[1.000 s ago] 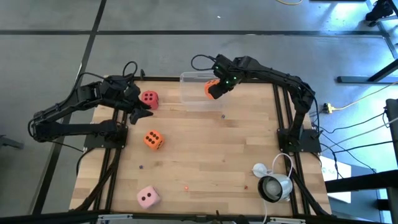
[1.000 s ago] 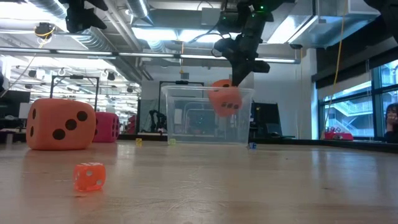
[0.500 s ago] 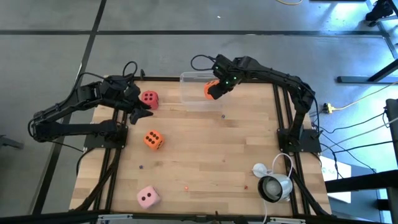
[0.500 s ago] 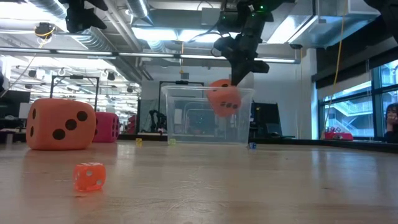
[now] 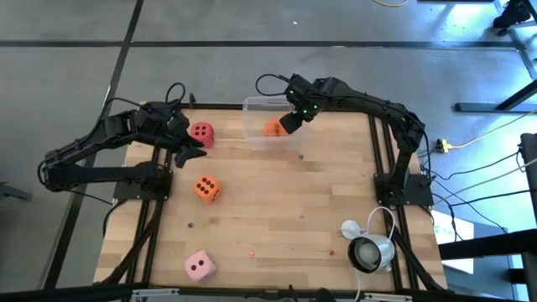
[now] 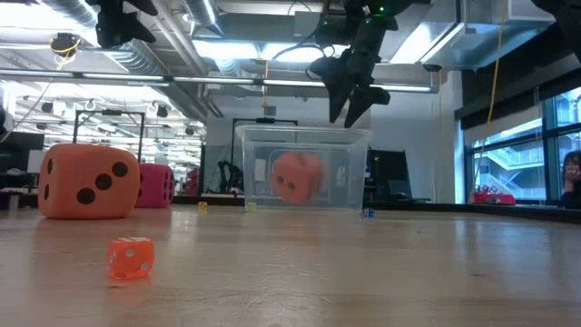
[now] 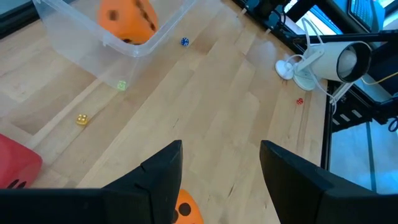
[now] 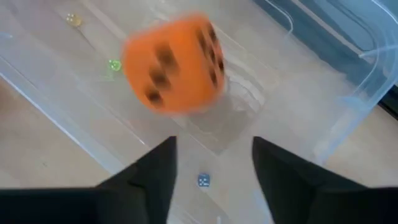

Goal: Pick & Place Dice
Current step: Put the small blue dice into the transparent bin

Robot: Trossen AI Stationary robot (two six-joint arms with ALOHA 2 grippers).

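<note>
Dice sit in four spots in the high view: one orange die [image 5: 273,128] lies inside the clear plastic bin [image 5: 253,105] at the upper middle of the frame, a second orange die [image 5: 206,188] rests on the wooden table [image 5: 294,193] left of centre, the red die [image 5: 201,132] stands at the upper left of the tabletop, and the pale pink die [image 5: 200,266] lies near the lower left edge. The right gripper [image 5: 292,118] hangs over the bin just beside the die inside it, its two fingers spread apart and holding nothing (in the right wrist view the die [image 8: 174,62] shows free beyond the parted fingers, blurred, over the bin floor). From table height the same die [image 6: 295,176] shows within the bin walls, below the gripper [image 6: 348,98], which is clear of it. The left gripper [image 5: 186,144] waits at the upper left, close to the red die, its fingers parted and empty. A small white lamp-like device [image 5: 367,249] stands at the lower right of the table. A few tiny coloured dice are scattered on the wood.
</note>
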